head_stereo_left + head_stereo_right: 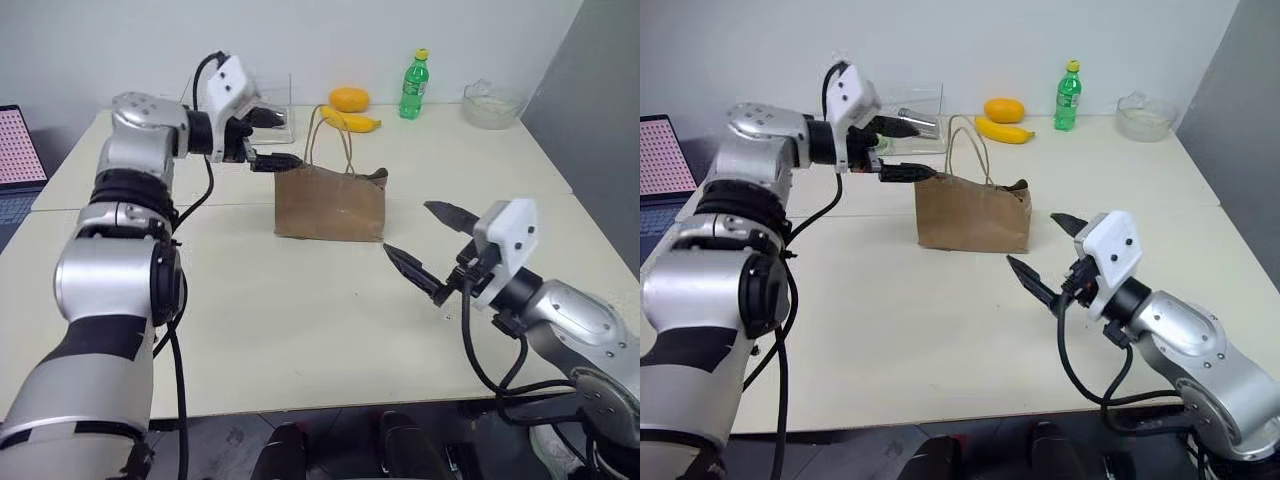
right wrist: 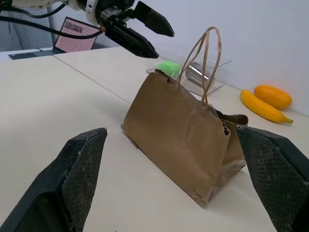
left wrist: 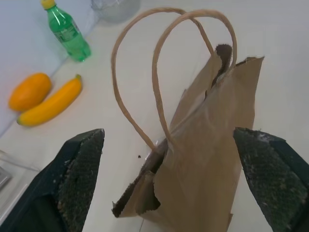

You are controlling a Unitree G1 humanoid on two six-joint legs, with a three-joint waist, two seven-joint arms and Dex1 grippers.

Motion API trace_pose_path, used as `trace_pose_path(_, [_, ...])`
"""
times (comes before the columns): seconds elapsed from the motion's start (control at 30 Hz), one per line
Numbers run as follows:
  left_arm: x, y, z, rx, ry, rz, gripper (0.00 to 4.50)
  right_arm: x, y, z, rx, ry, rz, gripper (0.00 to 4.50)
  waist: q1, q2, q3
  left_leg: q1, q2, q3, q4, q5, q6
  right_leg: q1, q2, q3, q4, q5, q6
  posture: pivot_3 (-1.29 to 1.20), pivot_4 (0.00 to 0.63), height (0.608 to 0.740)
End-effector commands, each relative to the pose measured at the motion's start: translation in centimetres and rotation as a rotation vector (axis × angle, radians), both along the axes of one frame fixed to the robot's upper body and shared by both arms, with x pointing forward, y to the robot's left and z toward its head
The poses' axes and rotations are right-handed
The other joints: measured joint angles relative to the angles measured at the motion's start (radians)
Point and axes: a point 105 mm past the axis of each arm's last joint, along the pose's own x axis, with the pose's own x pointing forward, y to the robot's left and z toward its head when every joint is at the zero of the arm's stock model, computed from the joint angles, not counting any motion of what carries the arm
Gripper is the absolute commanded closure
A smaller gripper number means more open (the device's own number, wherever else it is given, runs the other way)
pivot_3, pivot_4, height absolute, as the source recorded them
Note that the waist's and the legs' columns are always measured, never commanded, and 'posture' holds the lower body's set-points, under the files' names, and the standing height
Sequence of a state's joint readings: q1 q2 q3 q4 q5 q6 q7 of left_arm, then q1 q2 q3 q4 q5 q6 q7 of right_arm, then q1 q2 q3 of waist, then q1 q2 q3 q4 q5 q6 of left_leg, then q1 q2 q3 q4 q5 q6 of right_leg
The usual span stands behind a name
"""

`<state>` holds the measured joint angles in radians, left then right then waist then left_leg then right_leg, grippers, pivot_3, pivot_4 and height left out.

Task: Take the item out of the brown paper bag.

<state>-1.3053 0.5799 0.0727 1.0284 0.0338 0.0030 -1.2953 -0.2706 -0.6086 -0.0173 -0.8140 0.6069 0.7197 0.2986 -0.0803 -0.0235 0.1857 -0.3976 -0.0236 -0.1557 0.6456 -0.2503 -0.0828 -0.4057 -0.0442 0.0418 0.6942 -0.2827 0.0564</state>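
Left pincer [image 1: 268,139]: fingers spread, empty, hovering just beside the handle end of the brown paper bag [image 1: 330,205]. Right pincer [image 1: 430,245]: fingers spread, empty, near the bag's other end. Bag: upright at mid-tabletop [image 1: 300,330], handles raised. Silver cup and green item: in sight beyond the bag. Far edge: green bottle [image 1: 414,85], banana [image 1: 352,121], orange fruit [image 1: 349,99].

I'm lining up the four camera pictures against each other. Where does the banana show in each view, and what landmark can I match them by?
Left eye: banana at the table's far edge, beyond the bag.
Right eye: banana beyond the bag, left of the green bottle.
Left wrist: banana beside the orange fruit.
Right wrist: banana past the bag's end.
Shared landmark: the bag's looped handles.
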Motion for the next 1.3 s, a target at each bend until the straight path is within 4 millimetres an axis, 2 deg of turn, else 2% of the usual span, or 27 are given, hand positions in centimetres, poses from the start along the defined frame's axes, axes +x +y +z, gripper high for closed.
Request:
trace_pose_path(0.03, [-2.4,-0.2,1.1,-0.177,-0.056,-0.016,0.03,0.7,0.3,1.3,0.009,-0.058,0.016,0.00,-0.002,0.000,0.000,0.000,0.000,-0.001,0.000,0.000,0.000,0.000,0.000,-0.001,0.000,0.000,0.000,0.00,0.150,0.740])
trace_pose_path(0.17, [-7.4,-1.2,-2.2,-0.313,-0.015,0.008,0.03,3.2,0.2,2.9,0.012,-0.095,0.011,0.00,-0.010,0.001,0.000,0.001,0.002,0.001,0.000,0.000,0.000,0.000,0.000,0.002,0.001,0.000,0.000,0.00,0.150,0.740])
trace_pose_path(0.27, [-10.4,-1.7,-3.6,-0.378,-0.046,0.057,0.00,5.4,0.3,4.2,-0.004,-0.128,0.004,0.60,-0.005,0.001,0.000,0.001,0.002,0.000,0.000,0.000,0.000,-0.001,0.001,0.002,0.002,0.000,-0.001,0.00,0.150,0.740])
trace_pose_path(0.43, [-13.9,-2.2,-5.1,-0.424,-0.053,0.111,0.00,8.8,0.8,5.8,-0.068,-0.168,0.008,2.44,0.004,0.001,-0.001,0.004,0.001,0.002,0.000,0.000,0.000,0.002,0.000,0.003,0.002,0.000,-0.001,0.00,0.150,0.740])
trace_pose_path(0.53, [-15.1,-1.8,-5.6,-0.434,-0.101,0.178,0.00,12.2,1.7,6.4,-0.164,-0.196,0.007,3.53,0.004,0.001,-0.001,0.005,0.001,0.005,0.000,0.000,0.000,0.001,0.000,0.005,0.002,0.000,-0.001,0.00,0.150,0.740])
trace_pose_path(0.6, [-15.7,-1.9,-5.7,-0.446,-0.119,0.188,0.00,14.7,2.0,5.9,-0.259,-0.192,-0.012,4.34,0.001,0.001,-0.001,0.006,0.001,0.005,0.000,0.000,0.000,0.001,0.000,0.005,0.002,0.001,-0.001,0.00,0.150,0.740])
trace_pose_path(0.63, [-16.0,-2.2,-6.0,-0.443,-0.119,0.177,0.00,15.9,2.2,5.6,-0.306,-0.189,-0.021,4.49,0.000,0.001,-0.001,0.006,0.002,0.005,-0.001,0.000,0.000,0.001,0.001,0.005,0.002,0.001,-0.001,0.00,0.150,0.740])
trace_pose_path(0.7, [-16.3,-2.5,-6.6,-0.440,-0.102,0.170,0.00,17.8,2.7,5.1,-0.356,-0.176,-0.046,4.49,-0.002,0.001,-0.001,0.007,0.002,0.006,-0.001,0.000,0.000,0.001,0.001,0.005,0.002,0.001,-0.002,0.00,0.150,0.740])
trace_pose_path(0.8, [-16.7,-2.8,-7.4,-0.423,-0.086,0.156,0.00,19.7,3.5,4.0,-0.447,-0.168,-0.083,4.49,-0.004,0.001,-0.001,0.007,0.002,0.007,-0.002,0.000,0.000,0.001,0.001,0.006,0.002,0.001,-0.002,0.00,0.150,0.740])
trace_pose_path(0.93, [-16.7,-3.0,-7.9,-0.409,-0.079,0.142,0.00,20.3,4.8,1.9,-0.545,-0.131,-0.070,4.49,-0.003,0.001,-0.001,0.006,0.002,0.008,-0.002,0.000,0.000,0.000,0.000,0.007,0.001,0.001,-0.002,0.00,0.150,0.740])
trace_pose_path(1.0, [-16.9,-3.2,-8.1,-0.393,-0.080,0.125,0.00,20.1,5.5,1.3,-0.566,-0.114,-0.025,4.49,-0.003,0.001,-0.001,0.006,0.002,0.008,-0.002,0.000,0.000,0.000,0.000,0.007,0.001,0.001,-0.002,0.00,0.150,0.740])
trace_pose_path(1.13, [-17.1,-2.6,-8.7,-0.355,-0.071,0.123,0.00,18.2,7.1,0.7,-0.587,-0.063,0.193,4.49,-0.004,0.002,0.000,0.006,0.002,0.008,-0.003,0.000,0.000,0.000,0.001,0.007,0.001,0.001,-0.002,0.00,0.150,0.740])
trace_pose_path(1.2, [-17.4,-2.5,-9.1,-0.330,-0.062,0.111,0.00,16.9,7.0,0.1,-0.615,-0.007,0.325,4.49,-0.004,0.002,0.000,0.007,0.002,0.008,-0.003,0.000,0.000,0.000,0.001,0.007,0.001,0.001,-0.002,0.00,0.150,0.740])
trace_pose_path(1.3, [-17.7,-2.3,-9.4,-0.304,-0.065,0.102,0.00,15.6,6.8,-0.4,-0.643,0.026,0.433,4.49,-0.004,0.002,0.000,0.007,0.002,0.007,-0.003,0.000,0.000,0.000,0.001,0.007,0.001,0.001,-0.002,0.00,0.150,0.740])
